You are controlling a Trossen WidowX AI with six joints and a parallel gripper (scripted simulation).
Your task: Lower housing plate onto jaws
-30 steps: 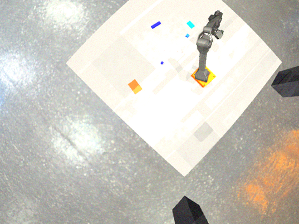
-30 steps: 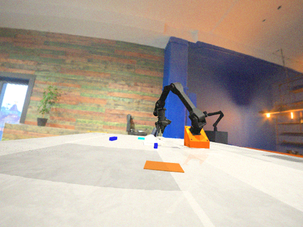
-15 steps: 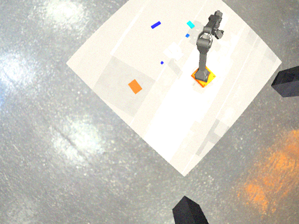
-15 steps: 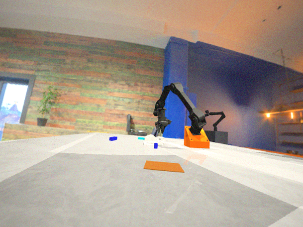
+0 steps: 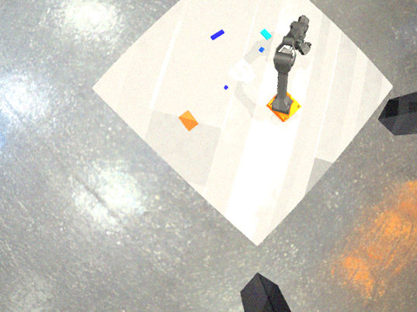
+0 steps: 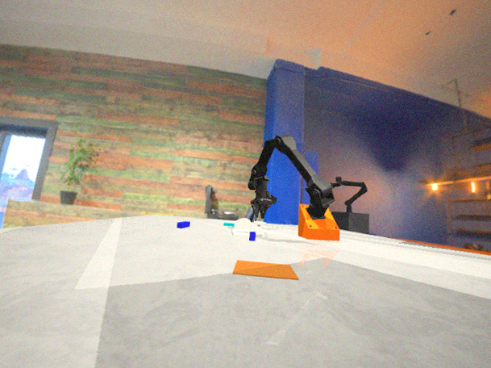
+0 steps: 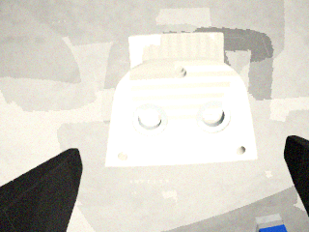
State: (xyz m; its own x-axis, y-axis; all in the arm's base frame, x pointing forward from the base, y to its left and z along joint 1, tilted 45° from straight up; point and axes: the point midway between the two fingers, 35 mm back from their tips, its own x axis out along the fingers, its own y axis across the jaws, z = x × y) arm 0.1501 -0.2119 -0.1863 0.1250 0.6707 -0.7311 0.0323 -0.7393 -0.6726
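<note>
The white housing plate (image 7: 179,147) is seen from above in the wrist view, with a rounded back edge, two large round holes and smaller holes. A pale ribbed block (image 7: 183,45) shows beyond its rounded edge. The white assembly is small and washed out in the top view (image 5: 242,72) and the exterior view (image 6: 242,226). The jaws and stubs cannot be told apart, and whether the plate is fully seated cannot be told. My gripper (image 7: 185,154) (image 6: 259,216) is open and empty, above the white assembly, with one finger to each side of the plate in the wrist view.
Small blue blocks (image 5: 261,49) (image 5: 226,87) lie near the assembly. A cyan block (image 5: 266,34) (image 6: 229,224) and a long blue bar (image 5: 217,34) (image 6: 183,224) lie farther off. A flat orange square (image 5: 188,120) (image 6: 264,269) lies apart. The arm's base (image 6: 319,233) is orange.
</note>
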